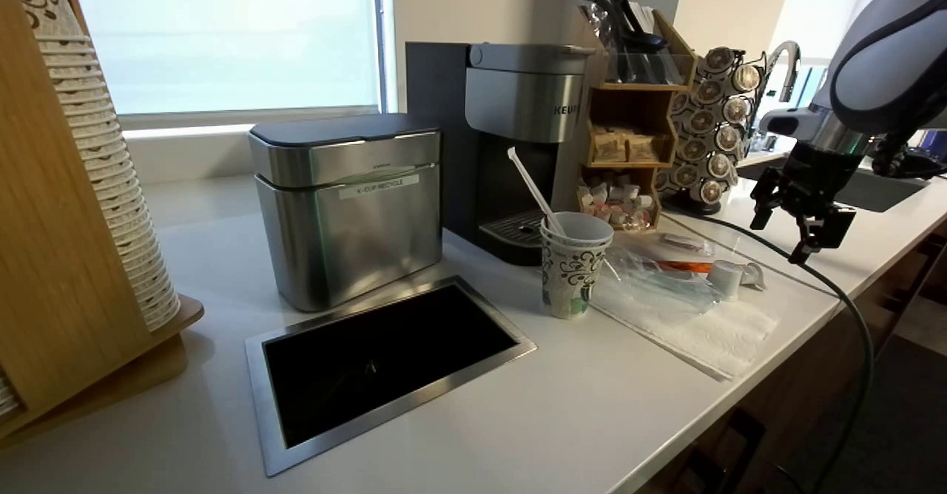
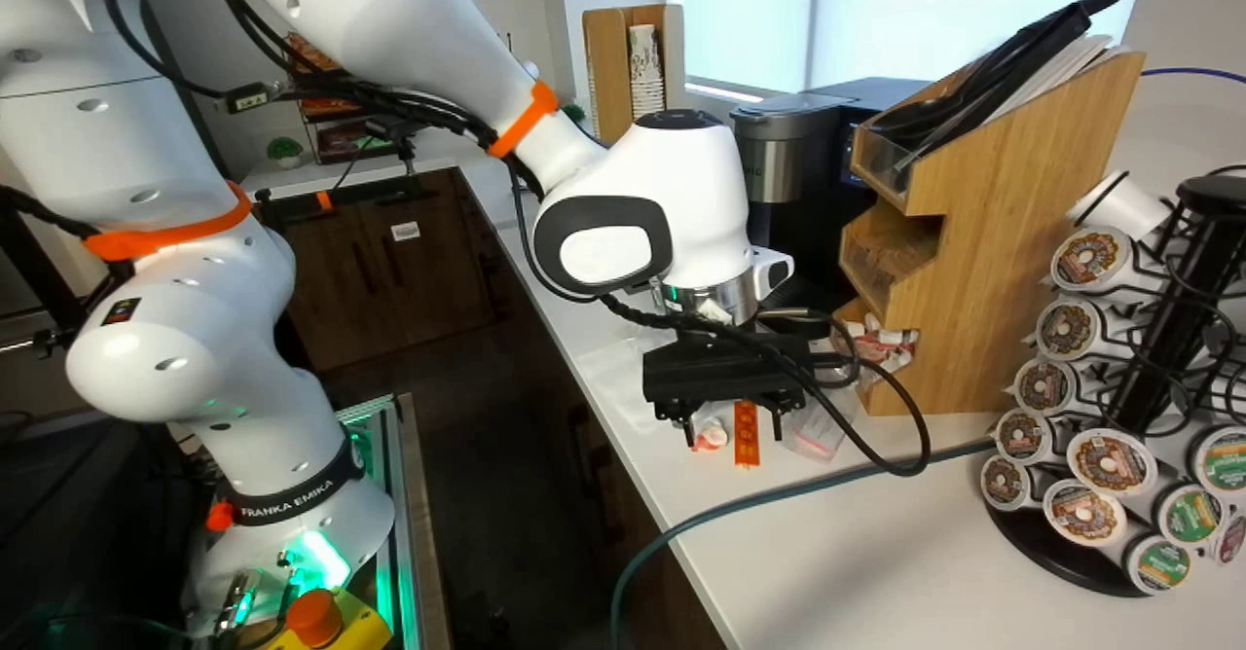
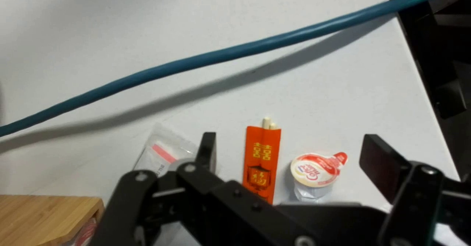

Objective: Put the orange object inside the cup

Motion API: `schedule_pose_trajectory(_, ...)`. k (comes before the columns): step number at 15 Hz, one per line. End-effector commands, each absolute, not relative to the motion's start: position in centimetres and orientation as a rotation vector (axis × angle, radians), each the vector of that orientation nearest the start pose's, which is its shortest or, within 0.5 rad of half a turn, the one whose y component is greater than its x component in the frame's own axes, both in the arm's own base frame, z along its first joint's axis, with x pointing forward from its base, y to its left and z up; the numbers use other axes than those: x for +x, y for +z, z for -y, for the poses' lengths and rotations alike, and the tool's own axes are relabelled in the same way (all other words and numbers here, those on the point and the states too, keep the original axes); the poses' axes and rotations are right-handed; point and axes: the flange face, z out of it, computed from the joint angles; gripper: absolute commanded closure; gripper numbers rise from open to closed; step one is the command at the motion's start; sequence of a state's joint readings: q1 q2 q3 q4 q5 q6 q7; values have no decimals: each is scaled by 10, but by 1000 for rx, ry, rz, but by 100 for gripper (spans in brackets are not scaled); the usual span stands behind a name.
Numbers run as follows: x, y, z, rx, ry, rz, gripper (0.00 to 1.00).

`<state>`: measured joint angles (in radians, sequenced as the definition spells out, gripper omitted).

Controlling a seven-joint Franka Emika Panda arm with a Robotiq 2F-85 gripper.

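Hanging nearest in the wrist view, our Robotiq gripper (image 3: 291,157) has jaws wide apart. Below, on the white counter (image 3: 331,102), we log the orange chopstick packet (image 3: 261,161) just beside a Coffee mate creamer (image 3: 315,176). Farther off, in an exterior view: patterned paper cup (image 1: 573,276) upright, white stick (image 1: 534,191) leaning inside.

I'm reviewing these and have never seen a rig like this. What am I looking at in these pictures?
The machine is a white robot arm with a black two-fingered hand. Two pictures come from cameras standing apart from it; the wrist picture looks down past the hand onto a white counter. There you see an orange chopstick sleeve beside a creamer cup. In an exterior view, nested patterned paper cups with a white stick leaning out stand near a Keurig coffee maker. The hand is open, holding nothing; the sleeve lies below it, not yet in the cups.
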<state>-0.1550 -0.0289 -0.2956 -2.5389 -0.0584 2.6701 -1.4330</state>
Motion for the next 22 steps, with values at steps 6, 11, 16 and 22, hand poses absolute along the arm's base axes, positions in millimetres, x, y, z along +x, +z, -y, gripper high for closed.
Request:
schedule_pose_trajectory(6, 447, 262, 191, -2815, -100, 1756, 0)
schedule_pose_trajectory(11, 459, 246, 190, -2801, -99, 1736, 26)
schedule_pose_trajectory(16, 463, 244, 190, -2819, -113, 1638, 69)
schedule_pose_trajectory(22, 459, 257, 191, -2851, -111, 1561, 100)
